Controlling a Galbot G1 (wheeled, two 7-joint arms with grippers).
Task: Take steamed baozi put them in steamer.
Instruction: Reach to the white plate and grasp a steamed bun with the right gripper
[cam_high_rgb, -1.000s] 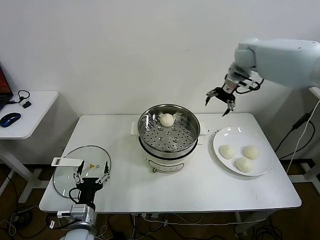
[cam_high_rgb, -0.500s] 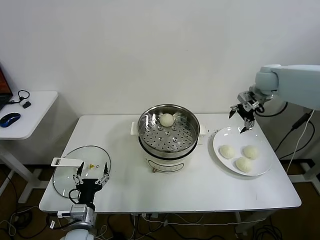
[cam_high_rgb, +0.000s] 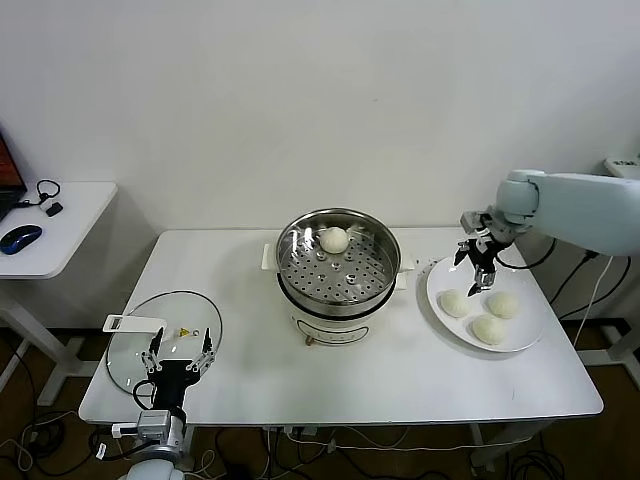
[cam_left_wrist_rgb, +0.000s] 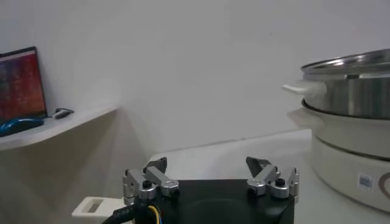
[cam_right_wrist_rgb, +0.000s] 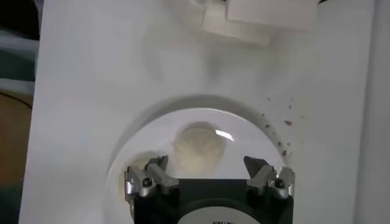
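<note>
The steel steamer (cam_high_rgb: 338, 262) stands mid-table on its white pot base, with one baozi (cam_high_rgb: 334, 240) inside at the back. Three baozi lie on the white plate (cam_high_rgb: 520, 335) at the right: one at the left (cam_high_rgb: 455, 303), one at the right (cam_high_rgb: 502, 305), one in front (cam_high_rgb: 488, 329). My right gripper (cam_high_rgb: 478, 266) is open and empty, hovering over the plate's back-left part, just above the left baozi, which shows between its fingers in the right wrist view (cam_right_wrist_rgb: 198, 146). My left gripper (cam_high_rgb: 179, 353) is open and parked at the front left, by the glass lid.
A glass lid (cam_high_rgb: 160, 340) with a white handle lies flat at the table's front left. A side table (cam_high_rgb: 50, 225) with a blue mouse (cam_high_rgb: 20, 238) stands to the far left. The steamer's side (cam_left_wrist_rgb: 350, 122) shows in the left wrist view.
My right gripper has moved from beside the steamer rightward and down, to just over the plate's left baozi. The left arm has stayed put.
</note>
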